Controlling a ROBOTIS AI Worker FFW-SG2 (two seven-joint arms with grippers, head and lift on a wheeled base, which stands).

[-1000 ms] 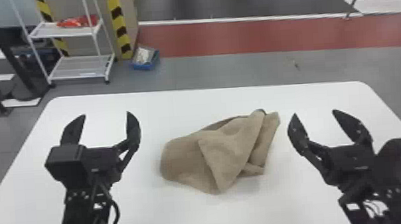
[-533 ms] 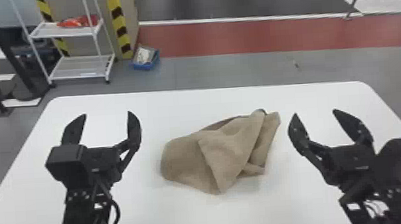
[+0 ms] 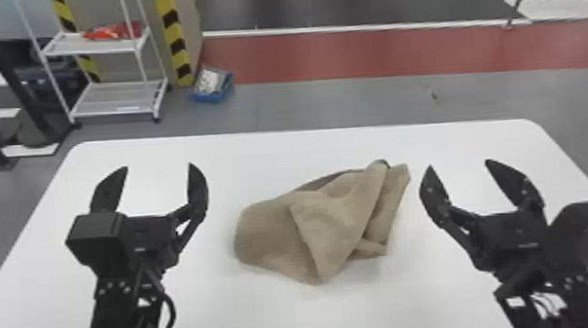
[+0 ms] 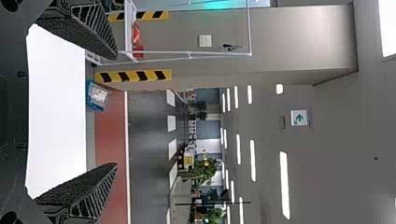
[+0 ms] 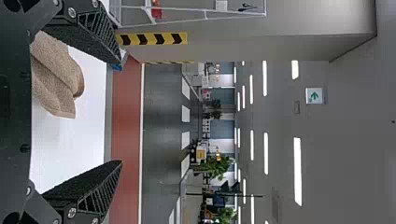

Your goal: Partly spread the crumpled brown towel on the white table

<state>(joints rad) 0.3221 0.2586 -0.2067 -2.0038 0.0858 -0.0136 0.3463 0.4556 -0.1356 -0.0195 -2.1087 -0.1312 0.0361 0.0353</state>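
Note:
The brown towel (image 3: 330, 217) lies crumpled in the middle of the white table (image 3: 287, 312), with folds overlapping on its right half. To its left in the head view is my left gripper (image 3: 158, 167), open and apart from the cloth. My right gripper (image 3: 458, 165) stands open to the towel's right, not touching it. In the left wrist view, my left gripper (image 4: 116, 111) has nothing between its fingers. In the right wrist view, part of the towel (image 5: 56, 79) shows beyond one finger of my open right gripper (image 5: 121, 112).
Behind the table, on the floor, stand a white shelf rack (image 3: 113, 99) with red items and a blue bin (image 3: 212, 85). A striped yellow-black post edge (image 3: 173, 37) rises beside them. The table's far edge runs behind the towel.

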